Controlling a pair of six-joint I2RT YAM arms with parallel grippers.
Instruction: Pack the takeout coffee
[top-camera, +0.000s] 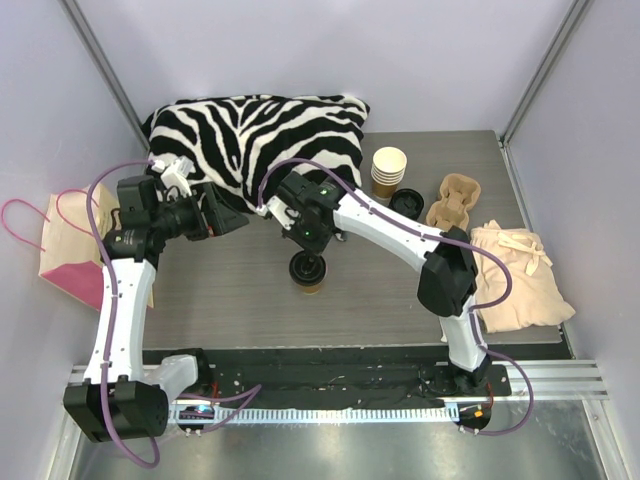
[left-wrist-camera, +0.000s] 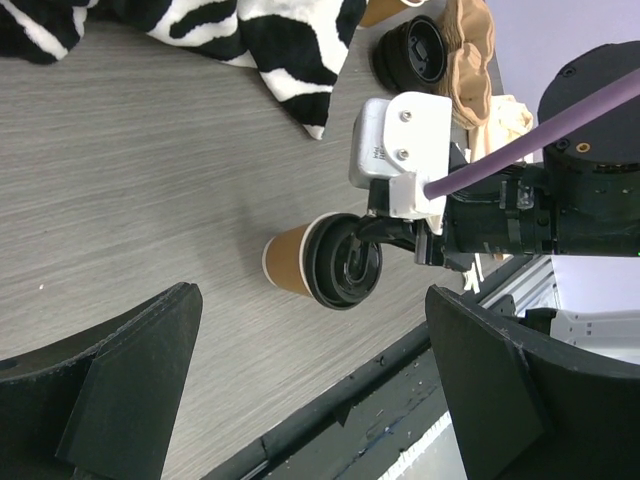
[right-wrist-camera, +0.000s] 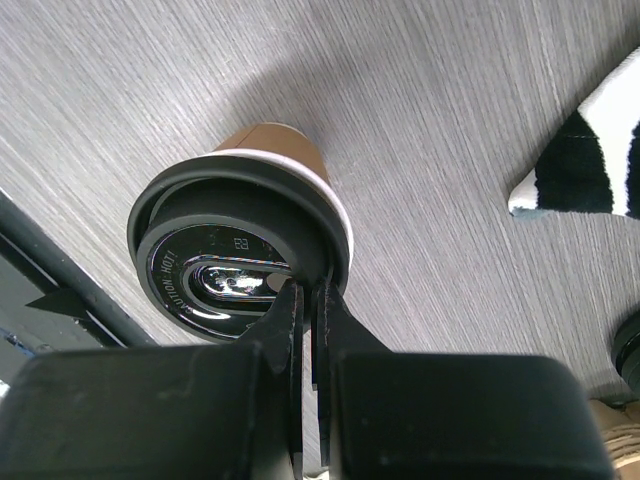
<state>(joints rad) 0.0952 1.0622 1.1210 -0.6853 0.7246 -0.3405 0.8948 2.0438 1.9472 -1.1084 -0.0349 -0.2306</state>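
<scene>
Left jaws are spread wide with nothing between them. The left gripper (top-camera: 232, 222) hangs over the table (top-camera: 230, 290), aimed rightward toward the cup and well apart from it. Far left, beside the table's left edge, a pink-and-cream paper bag (top-camera: 70, 255) with pink loop handles. At back left to centre, a zebra-print cushion (top-camera: 260, 130) sits against the rear wall.

At centre is the takeout coffee (top-camera: 308, 275), a brown paper cup with its black lid on. It's upright on the grey wood-grain top, toward the front edge. Right jaws are almost together, pinching the lid's raised rim, one finger inside the rim and one outside. The right gripper (right-wrist-camera: 307, 300) comes down on the cup from above. Can't tell whether the cup's base bears on the table or is just off it.

Right of that, at the back, a stack of lidless paper cups (top-camera: 389, 170). A loose black lid (top-camera: 407, 202) lies just in front of the stack, with a pulp cup carrier (top-camera: 453, 200) just beside the lid. At the right edge is a cream drawstring cloth bag (top-camera: 515, 275).
</scene>
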